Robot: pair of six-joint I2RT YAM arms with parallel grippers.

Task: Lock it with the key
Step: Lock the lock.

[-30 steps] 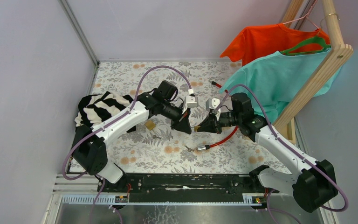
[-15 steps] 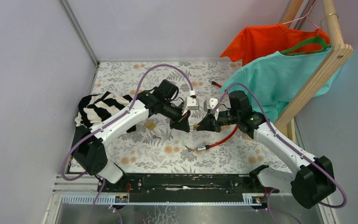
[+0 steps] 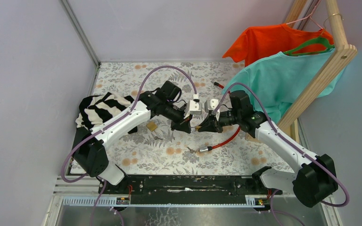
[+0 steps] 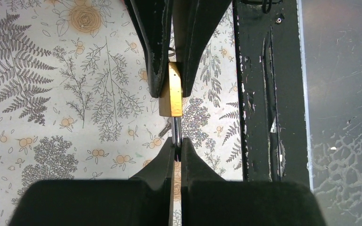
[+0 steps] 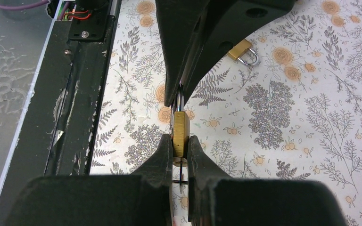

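Brass padlock [image 5: 181, 132]: body clamped between right fingers [image 3: 203, 125], above tabletop [image 3: 245, 153]. Left fingers [image 4: 174, 151]: pinched tight on thin metal piece [image 4: 176, 136] at padlock's far end; key or shackle, cannot tell.

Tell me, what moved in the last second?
The right gripper, shut on the brass padlock, stayed nearly still, while the left gripper turned a little. Nothing was grabbed or dropped. The left gripper stayed shut on the thin metal part at the padlock's end; the spare padlock and red cable stayed put.
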